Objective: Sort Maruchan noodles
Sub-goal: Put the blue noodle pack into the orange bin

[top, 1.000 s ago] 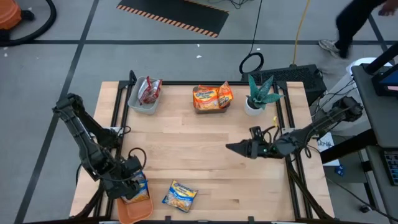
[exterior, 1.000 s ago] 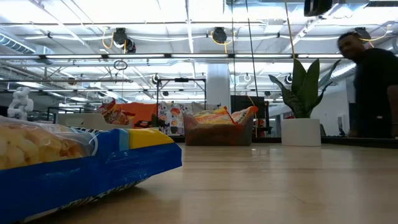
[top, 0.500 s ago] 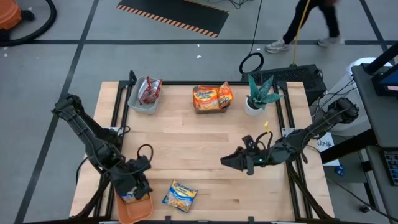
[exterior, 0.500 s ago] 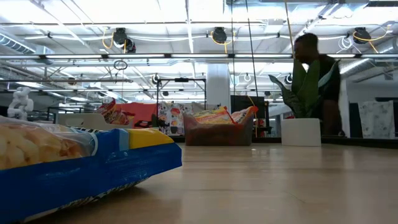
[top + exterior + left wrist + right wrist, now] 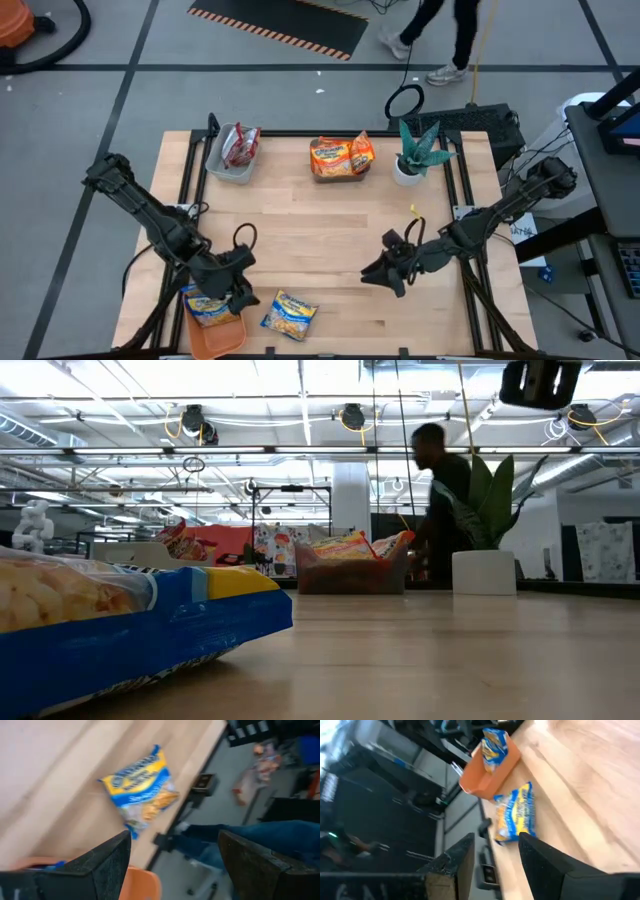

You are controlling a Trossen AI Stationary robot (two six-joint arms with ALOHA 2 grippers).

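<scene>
Down at the near-left corner of the table point(image 5: 330, 240), left gripper point(image 5: 240, 290) hovering just beside the orange tray point(image 5: 222, 342), fingers point(image 5: 102, 865) spread wide, nothing between them. In that tray, one blue-and-yellow packet point(image 5: 208, 308), standing up on edge in the right wrist view point(image 5: 495, 746). Just beside the tray, out on the bare wood, a second blue-and-yellow packet point(image 5: 290, 313) lying flat, plain to see from the left wrist point(image 5: 141, 787) and from the right wrist point(image 5: 516, 816); filling the near-left of the low view too point(image 5: 130, 630).

Over on the right half, right gripper point(image 5: 377, 272) high above the wood, pointing toward that loose packet but well apart from it. Fingers point(image 5: 455, 865) narrowly parted, gap clear between them, holding nothing.

Along the far edge, a grey bin point(image 5: 229, 168) with red packets point(image 5: 240, 146) tucked inside. To its right, another bin point(image 5: 350, 576) piled with orange packets point(image 5: 341, 155), tops poking above the rim in the low view. Next along, potted plant point(image 5: 418, 150) in a white pot, near the far-right corner.

Beyond the table, a person point(image 5: 432, 35) on the floor past the far edge, seen in the low view point(image 5: 440, 490) behind the plant leaves.
</scene>
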